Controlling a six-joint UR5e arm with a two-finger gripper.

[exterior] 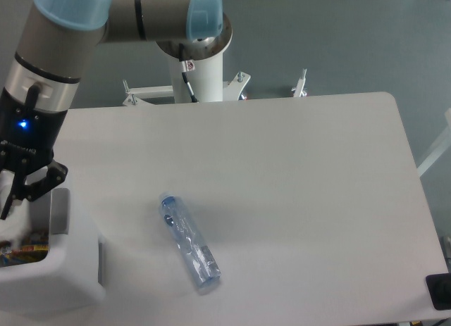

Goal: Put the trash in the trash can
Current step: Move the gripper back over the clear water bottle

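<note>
My gripper (pixel 8 208) hangs over the open top of the white trash can (pixel 74 273) at the far left, partly cut off by the frame edge. It is opening to release the crumpled white wrapper (pixel 11 227), which is just inside the can's mouth. The flattened clear plastic bottle (pixel 189 241) lies diagonally on the white table (pixel 303 185), to the right of the can and well apart from the gripper.
Colourful litter (pixel 22 251) lies in the can, whose rim carries a grey strip (pixel 61 212). The arm's white pedestal (pixel 199 58) stands behind the table's far edge. A black object (pixel 438 291) sits at the near right corner.
</note>
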